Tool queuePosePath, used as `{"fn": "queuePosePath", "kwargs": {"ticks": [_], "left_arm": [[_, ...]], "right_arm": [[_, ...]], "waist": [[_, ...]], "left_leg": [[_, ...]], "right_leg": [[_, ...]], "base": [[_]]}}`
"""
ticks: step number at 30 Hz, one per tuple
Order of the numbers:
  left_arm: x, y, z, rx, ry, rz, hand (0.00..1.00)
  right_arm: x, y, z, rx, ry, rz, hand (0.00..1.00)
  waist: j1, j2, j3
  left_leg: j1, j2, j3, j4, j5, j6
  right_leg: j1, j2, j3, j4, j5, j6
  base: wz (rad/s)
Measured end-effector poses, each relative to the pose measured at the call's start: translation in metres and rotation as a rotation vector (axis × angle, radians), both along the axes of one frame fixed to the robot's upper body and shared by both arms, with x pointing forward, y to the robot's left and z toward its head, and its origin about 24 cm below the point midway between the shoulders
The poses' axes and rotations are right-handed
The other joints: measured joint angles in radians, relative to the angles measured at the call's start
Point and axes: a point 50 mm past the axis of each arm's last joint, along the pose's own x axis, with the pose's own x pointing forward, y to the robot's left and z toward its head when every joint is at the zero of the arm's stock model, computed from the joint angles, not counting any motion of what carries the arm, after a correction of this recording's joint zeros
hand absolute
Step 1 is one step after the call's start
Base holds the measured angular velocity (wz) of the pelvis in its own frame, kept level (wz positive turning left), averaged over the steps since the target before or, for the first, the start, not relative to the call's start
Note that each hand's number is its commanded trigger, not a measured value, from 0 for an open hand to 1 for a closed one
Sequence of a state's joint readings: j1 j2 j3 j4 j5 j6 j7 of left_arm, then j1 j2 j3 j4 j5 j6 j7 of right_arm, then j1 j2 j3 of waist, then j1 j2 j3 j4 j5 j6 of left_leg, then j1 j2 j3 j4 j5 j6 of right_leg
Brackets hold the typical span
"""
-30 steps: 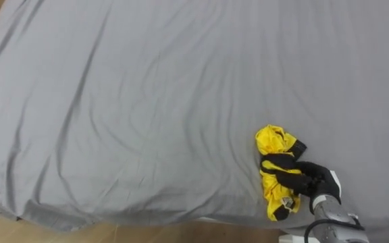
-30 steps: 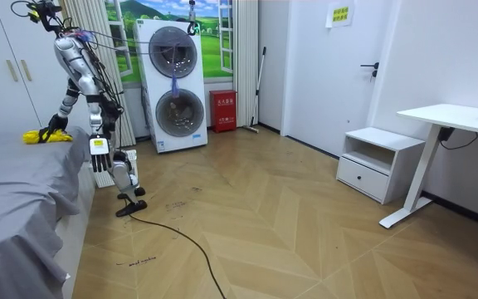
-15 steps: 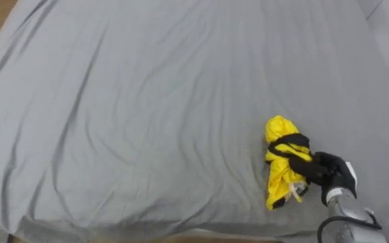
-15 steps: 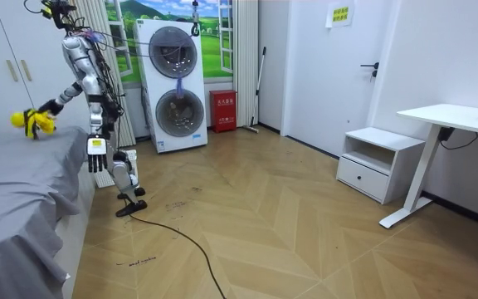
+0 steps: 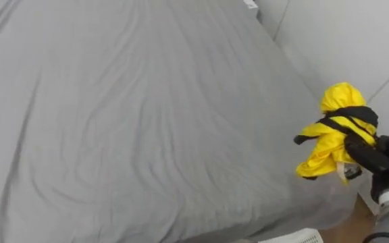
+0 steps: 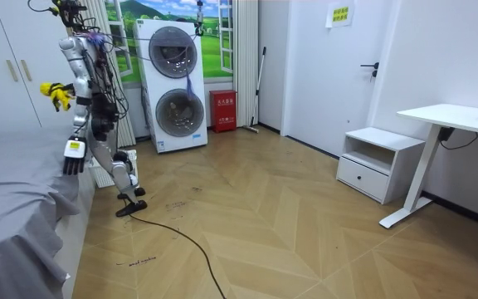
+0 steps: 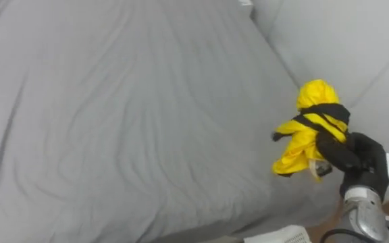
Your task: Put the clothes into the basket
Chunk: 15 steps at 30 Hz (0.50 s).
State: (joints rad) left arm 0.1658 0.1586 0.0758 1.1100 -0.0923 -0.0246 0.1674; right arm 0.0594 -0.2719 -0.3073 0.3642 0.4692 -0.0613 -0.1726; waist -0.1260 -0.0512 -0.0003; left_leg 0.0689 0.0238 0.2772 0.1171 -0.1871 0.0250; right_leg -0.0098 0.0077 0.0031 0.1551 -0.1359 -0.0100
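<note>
A crumpled yellow garment with black bands hangs in the air past the bed's right edge, clear of the grey sheet. My right hand comes in from the lower right, its dark fingers curled round the cloth. In the room view I stand beside the bed with the yellow garment held up at chest height. My left hand hangs at my side with relaxed fingers. The rim of a white basket shows at the bottom edge, below the mattress.
The grey bed takes up most of the eye views. A white wall rises close behind the garment. In the room view a stacked washer and dryer, a white cabinet and a desk stand on the wooden floor.
My right hand has lifted the garment off the sheet and carried it over the bed's right edge. I have turned away from the bed, and the eye views have swung right.
</note>
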Motion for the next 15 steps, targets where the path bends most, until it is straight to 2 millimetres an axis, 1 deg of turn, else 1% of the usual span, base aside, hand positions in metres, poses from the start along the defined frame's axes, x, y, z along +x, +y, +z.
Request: {"fn": "queuePosePath", "kwargs": {"ticks": [1,2,3,4,5,6,8,9,10,11,12,13,15], "left_arm": [[0.002,0.0,0.0,-0.002,-0.002,-0.001,0.0],[0.004,-0.001,0.0,-0.002,0.002,-0.009,0.0],[0.005,-0.001,0.0,-0.003,0.009,-0.01,0.0],[0.004,-0.001,-0.001,-0.009,0.031,-0.007,0.0],[0.002,-0.002,-0.002,-0.015,0.05,-0.005,0.0],[0.001,-0.002,-0.002,-0.017,0.057,-0.003,0.0],[-0.004,-0.003,-0.003,-0.024,0.087,0.004,0.0],[-0.005,-0.002,-0.003,-0.025,0.094,0.008,0.0],[-0.008,-0.002,-0.004,-0.026,0.108,0.011,0.0],[-0.012,-0.002,-0.004,-0.026,0.119,0.013,0.0],[-0.014,-0.002,-0.004,-0.026,0.124,0.014,0.0],[-0.016,-0.002,-0.004,-0.026,0.13,0.015,0.0],[-0.018,-0.002,-0.004,-0.027,0.138,0.016,0.0]], "right_arm": [[-0.004,-0.002,-0.001,0.003,0.012,-0.012,1.0],[-0.008,-0.005,-0.003,0.005,0.024,-0.021,1.0],[-0.011,-0.006,-0.003,0.002,0.032,-0.026,1.0],[-0.016,-0.008,-0.006,0.0,0.054,-0.034,1.0],[-0.02,-0.009,-0.009,-0.001,0.074,-0.042,1.0],[-0.022,-0.009,-0.01,-0.005,0.084,-0.043,1.0],[-0.029,-0.01,-0.01,-0.024,0.108,-0.039,1.0],[-0.031,-0.011,-0.011,-0.026,0.114,-0.043,1.0],[-0.036,-0.013,-0.013,-0.026,0.128,-0.047,1.0],[-0.039,-0.013,-0.014,-0.025,0.141,-0.046,1.0],[-0.04,-0.013,-0.015,-0.022,0.144,-0.045,1.0],[-0.045,-0.013,-0.018,-0.018,0.156,-0.046,1.0],[-0.052,-0.012,-0.023,-0.006,0.178,-0.053,1.0]], "waist": [[-0.017,0.0,0.0004],[-0.019,0.001,0.0008],[-0.026,0.002,0.001],[-0.043,0.002,0.0011],[-0.049,0.002,0.0015],[-0.051,0.003,0.0018],[-0.068,0.008,0.0047],[-0.069,0.01,0.0048],[-0.071,0.013,0.0058],[-0.078,0.016,0.006],[-0.084,0.017,0.0062],[-0.088,0.018,0.0065],[-0.089,0.016,0.0082]], "left_leg": [[0.006,0.001,0.019,0.0,-0.001,-0.002],[0.01,0.002,0.043,0.0,-0.005,-0.005],[0.012,0.004,0.052,0.0,-0.009,-0.007],[0.013,0.007,0.063,0.0,-0.013,-0.009],[0.013,0.012,0.086,0.0,-0.016,-0.012],[0.013,0.017,0.099,0.0,-0.019,-0.014],[0.012,0.02,0.134,0.0,-0.023,-0.018],[0.013,0.021,0.139,0.0,-0.024,-0.02],[0.016,0.024,0.159,0.001,-0.026,-0.023],[0.017,0.024,0.166,0.002,-0.026,-0.024],[0.017,0.025,0.171,0.002,-0.026,-0.024],[0.017,0.025,0.182,0.003,-0.026,-0.024],[0.019,0.026,0.192,0.01,-0.026,-0.024]], "right_leg": [[-0.004,0.002,0.009,0.001,0.0,0.0],[-0.01,0.008,0.026,0.005,0.001,-0.002],[-0.012,0.01,0.03,0.006,0.002,-0.003],[-0.016,0.015,0.038,0.009,0.002,-0.003],[-0.029,0.022,0.058,0.017,0.002,-0.004],[-0.033,0.026,0.069,0.018,0.003,-0.006],[-0.047,0.036,0.1,0.023,0.006,-0.009],[-0.048,0.039,0.11,0.025,0.006,-0.009],[-0.052,0.044,0.128,0.029,0.006,-0.009],[-0.057,0.046,0.139,0.032,0.006,-0.01],[-0.058,0.047,0.145,0.032,0.007,-0.01],[-0.061,0.049,0.16,0.034,0.007,-0.011],[-0.064,0.053,0.175,0.035,0.007,-0.01]], "base": [[-0.4],[-0.47],[-0.47],[-0.41],[-0.45],[-0.57],[-0.46],[-0.4],[-0.39],[-0.33],[-0.25],[-0.2],[-0.21]]}}
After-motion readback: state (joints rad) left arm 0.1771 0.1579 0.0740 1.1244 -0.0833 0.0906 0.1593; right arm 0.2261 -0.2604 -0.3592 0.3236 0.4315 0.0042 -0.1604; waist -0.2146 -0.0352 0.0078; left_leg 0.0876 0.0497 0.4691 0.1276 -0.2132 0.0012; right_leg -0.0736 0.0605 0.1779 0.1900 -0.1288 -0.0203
